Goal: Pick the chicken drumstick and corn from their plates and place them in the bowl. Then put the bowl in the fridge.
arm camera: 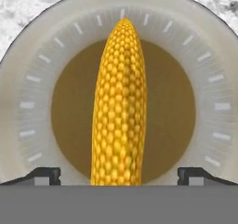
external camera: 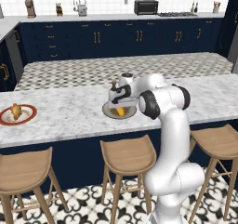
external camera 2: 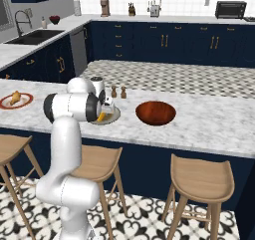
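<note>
The corn [arm camera: 119, 104] is a bright yellow cob with rows of small kernels, narrowing to a blunt tip at one end. It lies flat across the brown centre of the grey plate [arm camera: 28, 102], which has pale tick marks around its wide rim. My gripper [arm camera: 119, 174] hangs right over that plate with its 2 dark fingertips [arm camera: 45, 174] spread wide, 1 on each side of the cob, pinching nothing.

Taking the grey plate [external camera: 108, 110] as the landmark on the marble counter [external camera: 69, 111]: the bowl [external camera 2: 156, 112], deep, glossy and reddish brown, sits near it on the side away from the sink [external camera 2: 30, 36], and I see nothing inside it. On the plate's other side, well apart along the counter, is the white plate with the red rim [external camera: 17, 115], holding the chicken drumstick [external camera: 16, 110], a lumpy golden-brown piece about the size of the cob. Just behind the grey plate stand 2 small brown shakers [external camera 2: 118, 91]. From both base cameras my wrist covers much of the grey plate, with a bit of yellow [external camera: 120, 110] showing beneath it.
</note>
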Available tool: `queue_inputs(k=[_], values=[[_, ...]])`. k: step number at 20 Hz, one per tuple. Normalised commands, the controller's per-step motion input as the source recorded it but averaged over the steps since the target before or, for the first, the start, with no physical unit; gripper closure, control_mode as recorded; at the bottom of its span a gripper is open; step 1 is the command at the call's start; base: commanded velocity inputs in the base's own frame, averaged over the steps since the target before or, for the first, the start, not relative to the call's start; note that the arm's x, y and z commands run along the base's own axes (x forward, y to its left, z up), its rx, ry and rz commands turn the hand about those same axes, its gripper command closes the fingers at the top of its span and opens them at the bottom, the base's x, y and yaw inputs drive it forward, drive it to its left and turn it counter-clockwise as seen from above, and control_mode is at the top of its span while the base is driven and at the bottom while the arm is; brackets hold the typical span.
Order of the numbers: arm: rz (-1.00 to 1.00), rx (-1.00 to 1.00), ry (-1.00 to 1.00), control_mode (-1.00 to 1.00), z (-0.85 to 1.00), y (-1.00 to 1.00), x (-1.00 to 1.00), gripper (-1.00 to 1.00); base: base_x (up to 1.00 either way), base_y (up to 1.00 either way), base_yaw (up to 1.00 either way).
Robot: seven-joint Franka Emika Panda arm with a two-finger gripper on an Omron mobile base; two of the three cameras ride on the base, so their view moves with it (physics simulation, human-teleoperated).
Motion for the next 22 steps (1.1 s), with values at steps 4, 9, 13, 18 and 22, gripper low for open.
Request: queue_inputs(k=[4,9,13,18,22], values=[[0.0,0.0,0.0,-1.0,-0.36,0.0,0.09,-1.0,0.0,0.0,0.0],[0.0,0.0,0.0,-1.0,-0.3,0.0,0.01,1.0,0.0,0.0,0.0],[0.0,0.0,0.02,-1.0,-0.05,0.0,-0.1,1.0,0.0,0.0,0.0],[-0.09,-0.04,0.0,-1.0,0.31,0.01,-0.5,1.0,0.0,0.0,0.0],[-0.14,-0.12,-0.02,-1.0,0.92,-0.19,-0.58,1.0,0.0,0.0,0.0]])
